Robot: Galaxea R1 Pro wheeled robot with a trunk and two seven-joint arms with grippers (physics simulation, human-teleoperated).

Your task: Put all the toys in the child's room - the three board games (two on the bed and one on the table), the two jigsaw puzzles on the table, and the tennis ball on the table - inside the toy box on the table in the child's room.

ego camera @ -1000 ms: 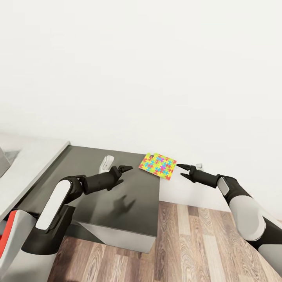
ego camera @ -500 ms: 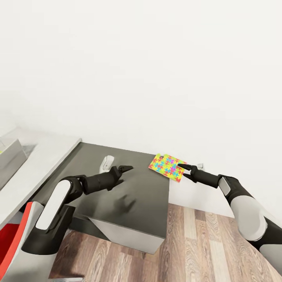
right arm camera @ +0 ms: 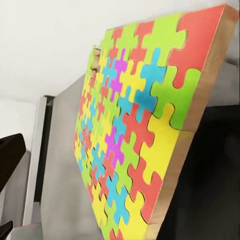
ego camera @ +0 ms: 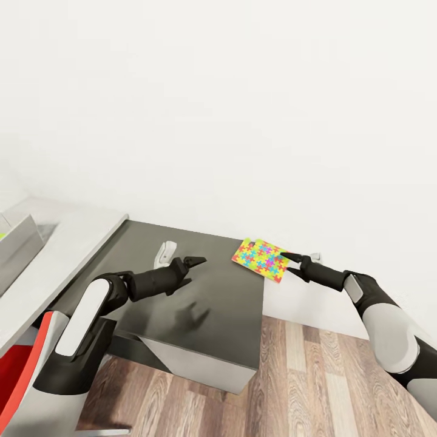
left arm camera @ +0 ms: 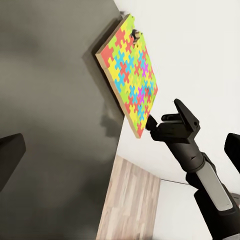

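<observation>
Since the earlier frame, right gripper [ego camera: 292,263] has advanced to the jigsaw puzzle [ego camera: 261,260], jaws apart around its overhanging corner. Left gripper [ego camera: 195,262] hovers unclenched, empty, over the dark cabinet top [ego camera: 182,291]. Risk: closing off-centre could tip the puzzle floorward.

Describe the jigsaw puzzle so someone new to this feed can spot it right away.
Find the dark grey cabinet top against the white wall, lower than the light grey table beside it. At its far corner, by the right gripper, is the jigsaw puzzle: a thin square slab of interlocking yellow, green, blue, pink and orange pieces, the one bright, multicoloured thing there.
</observation>
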